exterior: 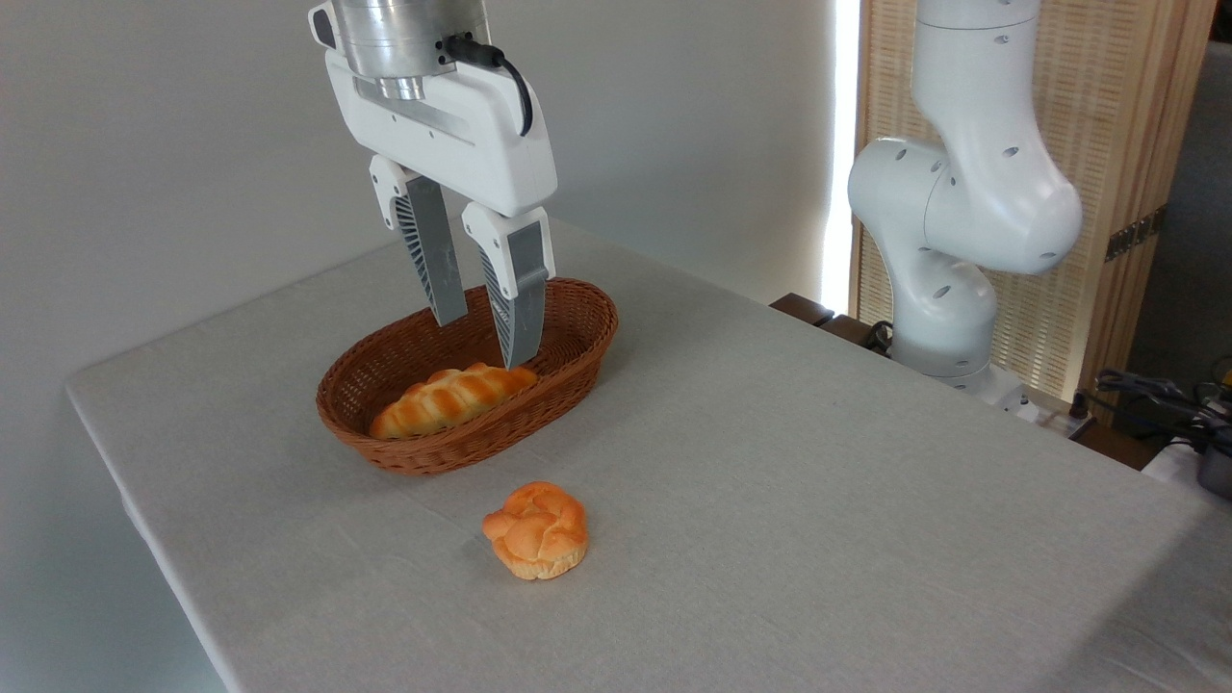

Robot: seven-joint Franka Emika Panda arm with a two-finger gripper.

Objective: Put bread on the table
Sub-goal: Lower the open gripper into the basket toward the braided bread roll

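The bread (448, 398), a long braided golden-orange loaf, lies inside the brown oval wicker basket (577, 342) on the table (818, 500). My gripper (483, 343) hangs over the basket. Its two grey fingers (433, 260) are spread apart with nothing between them, so it is open. The right fingertip comes down close to the loaf; whether it touches is unclear.
A small round knotted bun (537, 530) sits on the cloth in front of the basket. The arm's white base (948, 241) stands at the table's far right edge, with cables (1169, 399) beyond it. A wall runs behind the table.
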